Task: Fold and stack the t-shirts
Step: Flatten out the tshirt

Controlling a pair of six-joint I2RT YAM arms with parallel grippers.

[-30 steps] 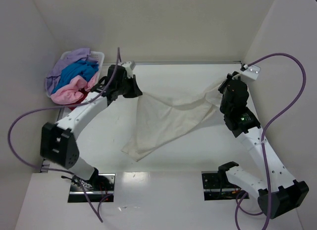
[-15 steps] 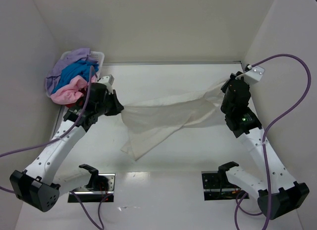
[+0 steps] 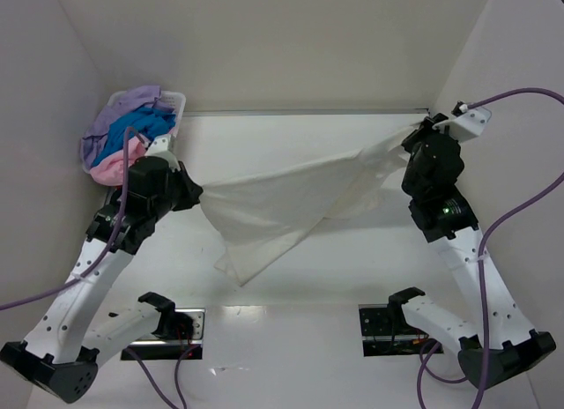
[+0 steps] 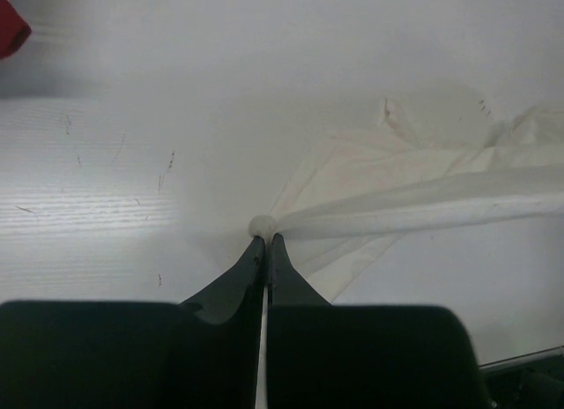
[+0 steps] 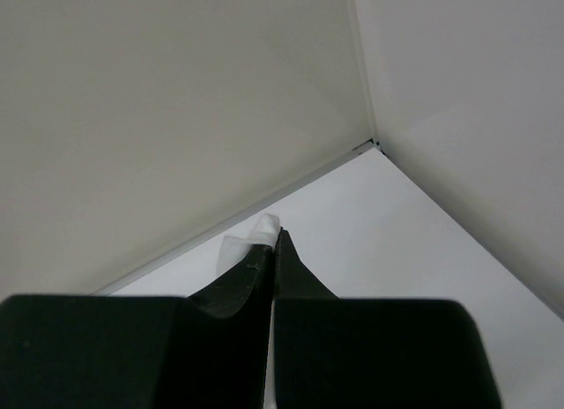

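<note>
cream-white t-shirt (image 3: pixel 282 202) stretched above table; coloured t-shirts (image 3: pixel 123 136) heaped far-left

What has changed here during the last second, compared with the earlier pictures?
The left fingers drew the cream shirt back toward the near left. The right fingers carried their end toward the far right corner, so the cloth is stretched wider. Both stayed shut on it; the basket did not move.

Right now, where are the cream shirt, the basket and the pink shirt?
cream-white t-shirt (image 3: pixel 273 206), top view, stretched middle.
white basket (image 3: pixel 179 98), top view, far rim.
pale pink t-shirt (image 3: pixel 107 169), top view, bunched cloth.
</note>
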